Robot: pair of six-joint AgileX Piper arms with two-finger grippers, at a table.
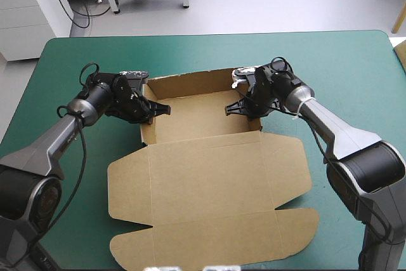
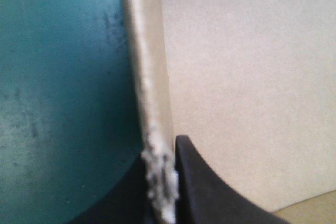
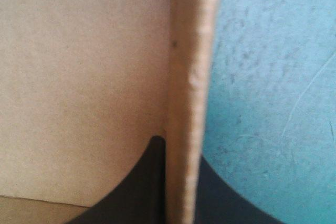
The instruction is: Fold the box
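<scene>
The brown box (image 1: 196, 118) sits mid-table as an open tray, its back and side walls raised and its lid lying flat toward the near edge. My left gripper (image 1: 151, 110) is shut on the box's left side wall (image 2: 149, 77), one black finger inside the tray and one outside. My right gripper (image 1: 244, 108) is shut on the box's right side wall (image 3: 189, 93) in the same way. In each wrist view the wall's edge runs straight up between the fingers, with the tray's inner face on one side and the teal-green cover on the other.
The flat lid (image 1: 209, 198) with its rounded flaps reaches almost to the table's near edge. Bare teal-green cover (image 1: 355, 68) lies left, right and behind the box.
</scene>
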